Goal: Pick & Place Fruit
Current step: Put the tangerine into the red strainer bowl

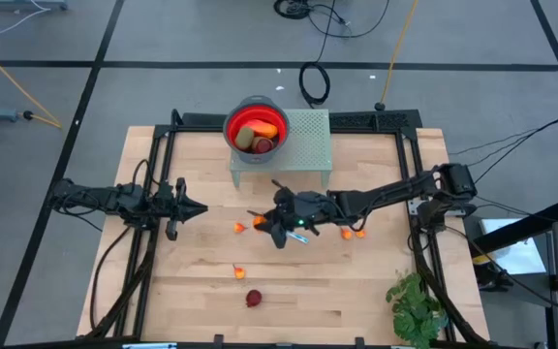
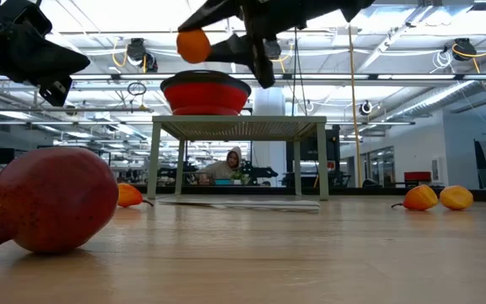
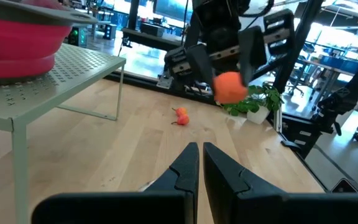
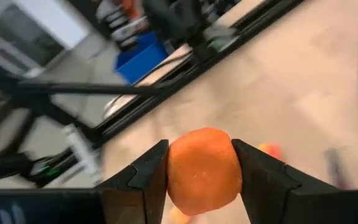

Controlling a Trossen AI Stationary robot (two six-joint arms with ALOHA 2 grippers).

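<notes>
My right gripper [image 1: 263, 221] hangs over the table's middle, shut on a round orange fruit [image 4: 204, 171], which also shows in the low view [image 2: 193, 46] and the left wrist view [image 3: 230, 87]. A red bowl [image 1: 232, 124] holding several fruit pieces stands on a green perforated stand [image 1: 303, 145] at the far middle. On the table lie a dark red round fruit [image 1: 253, 299], small orange pieces [image 1: 239, 229] [image 1: 239, 273], and two more [image 1: 354, 233]. My left gripper [image 1: 200, 207] waits shut at the table's left, holding nothing. My right gripper pinches the orange fruit by its two opposite sides [image 4: 174, 168] between its two fingers [image 4: 148, 174]. The fingers come nearly level from the table's right side. The fruit is lifted clear of the table, above the bowl's rim in the low view.
A green leafy plant [image 1: 415, 305] stands at the near right corner. Black frame rails [image 1: 163, 145] run along the table's left, right and far sides. Bare wood [image 1: 192, 281] lies at the near left. A person [image 2: 230, 162] sits far behind the table.
</notes>
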